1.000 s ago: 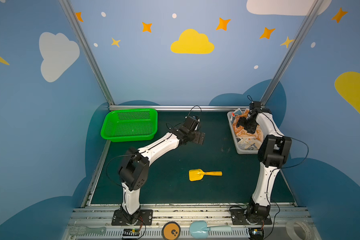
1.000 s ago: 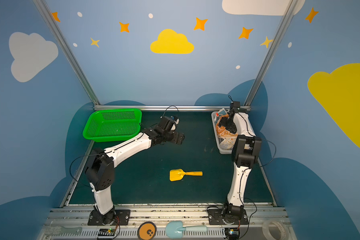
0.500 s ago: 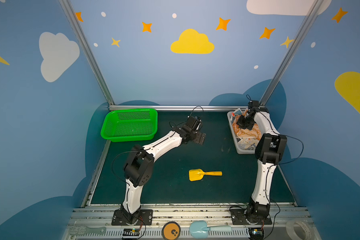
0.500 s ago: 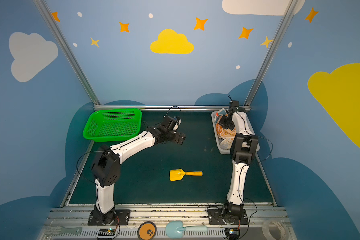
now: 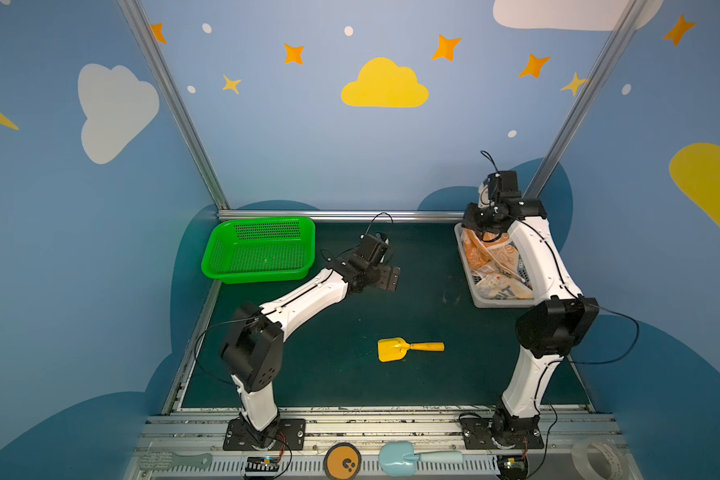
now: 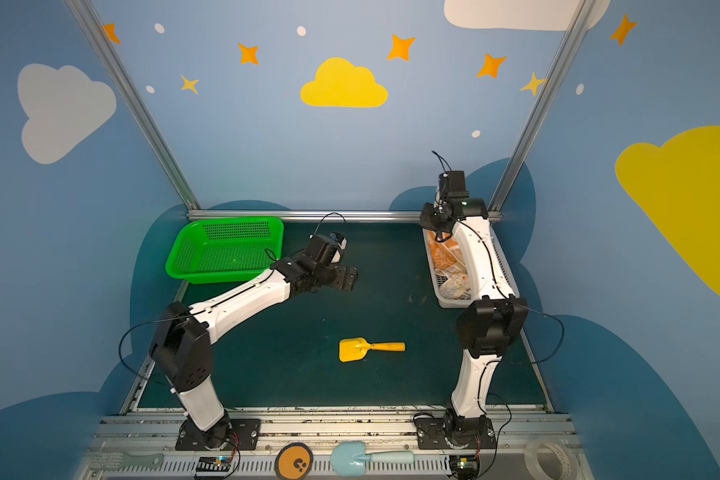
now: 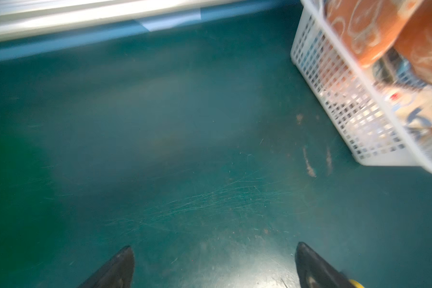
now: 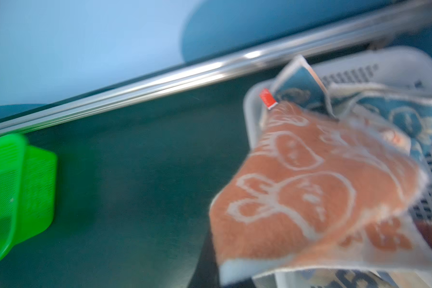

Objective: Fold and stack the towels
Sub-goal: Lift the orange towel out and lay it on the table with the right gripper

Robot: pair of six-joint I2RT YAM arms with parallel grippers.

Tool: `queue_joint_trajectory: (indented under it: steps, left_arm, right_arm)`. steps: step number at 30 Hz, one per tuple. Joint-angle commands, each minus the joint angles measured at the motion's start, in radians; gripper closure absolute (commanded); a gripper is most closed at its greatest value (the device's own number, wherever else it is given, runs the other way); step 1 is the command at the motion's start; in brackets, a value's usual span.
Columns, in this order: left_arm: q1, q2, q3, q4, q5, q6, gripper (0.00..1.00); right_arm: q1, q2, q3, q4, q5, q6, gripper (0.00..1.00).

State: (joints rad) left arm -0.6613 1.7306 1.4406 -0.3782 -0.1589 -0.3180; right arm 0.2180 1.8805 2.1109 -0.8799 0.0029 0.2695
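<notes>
Orange terry hangs from the right gripper point(image 5: 477, 232): in both top views it is clenched on a bunch of the orange towel point(image 5: 474, 254) just above the far end of the white basket point(image 5: 465, 270), and the cloth's lower part reaches down into the basket. The cream lettered towel point(image 5: 500, 291) lies below the gripper, in the basket's end nearer the arm's base. My worry is that the trailing cloth drags over the basket wall beside the gripper and tips or slides the light basket, or carries a second towel out with it. Open green mat point(image 5: 425, 299) lies on the gripper's inner side. The yellow shovel point(image 5: 395, 349) is well apart toward the bases. The green basket point(image 5: 262, 276) sits beyond the left gripper point(image 5: 385, 279), whose jaws stand wide with nothing between them. From the left wrist, bare scratched mat lies ahead of the spread fingers, and the white basket's corner sits ahead and off to one side. From the right wrist the picture is blurred, and the orange cloth fills the space ahead of the gripper and hides its fingers. The blue-faced towel point(image 8: 299, 86) seems to lie just behind it, possibly touching, so a snag there is a fair risk.
</notes>
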Motion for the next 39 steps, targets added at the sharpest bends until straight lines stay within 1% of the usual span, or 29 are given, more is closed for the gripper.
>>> queue_joint_trajectory:
  steps: [1,3,7,10,13,16,20,23,25,27,29,30,32,33,37,39]
  left_arm:
    - [0.013,-0.099,-0.068,0.05,-0.025,-0.038,0.0]
    - [0.017,-0.155,-0.117,0.053,-0.038,-0.053,0.0]
    - [0.029,-0.253,-0.206,0.068,-0.048,-0.077,0.0]
    - [0.035,-0.316,-0.259,0.08,-0.066,-0.085,0.0]
    - [0.045,-0.36,-0.293,0.077,-0.076,-0.093,0.0]
    - [0.056,-0.388,-0.319,0.059,-0.082,-0.097,0.0]
    - [0.08,-0.416,-0.349,0.043,-0.081,-0.101,0.0]
    - [0.098,-0.431,-0.367,0.033,-0.078,-0.105,0.0]
    - [0.108,-0.434,-0.376,0.033,-0.072,-0.11,0.0]
    - [0.114,-0.43,-0.383,0.037,-0.064,-0.116,0.0]
    - [0.12,-0.419,-0.392,0.051,-0.055,-0.127,0.0]
    - [0.122,-0.407,-0.395,0.058,-0.047,-0.132,0.0]
    - [0.126,-0.379,-0.396,0.065,-0.031,-0.146,0.0]
    - [0.126,-0.364,-0.397,0.07,-0.022,-0.154,0.0]
    - [0.127,-0.32,-0.404,0.079,0.0,-0.176,0.0]
    - [0.129,-0.303,-0.406,0.083,0.002,-0.18,0.0]
  right_arm:
    - [0.125,-0.065,-0.053,0.125,0.057,-0.079,1.0]
    - [0.198,-0.072,0.003,0.13,0.045,-0.091,1.0]
    - [0.316,-0.033,0.171,0.078,0.011,-0.122,1.0]
    - [0.355,-0.032,0.181,0.126,0.0,-0.102,1.0]
    - [0.343,-0.002,0.172,0.142,-0.008,-0.061,1.0]
    - [0.314,0.055,0.124,0.158,-0.012,-0.025,1.0]
    - [0.232,0.162,0.055,0.162,-0.023,0.044,1.0]
    - [0.177,0.231,0.006,0.185,-0.038,0.053,0.99]
    - [0.147,0.27,0.008,0.172,-0.044,0.046,0.76]
    - [0.123,0.295,0.033,0.13,-0.083,0.049,0.46]
    - [0.116,0.289,0.037,0.097,-0.119,0.058,0.3]
    - [0.119,0.276,0.029,0.085,-0.125,0.057,0.23]
    - [0.134,0.241,-0.006,0.057,-0.127,0.059,0.16]
    - [0.146,0.216,-0.039,0.052,-0.136,0.062,0.14]
    - [0.211,0.128,-0.242,0.117,-0.168,0.064,0.12]
    - [0.237,0.114,-0.325,0.15,-0.203,0.086,0.12]
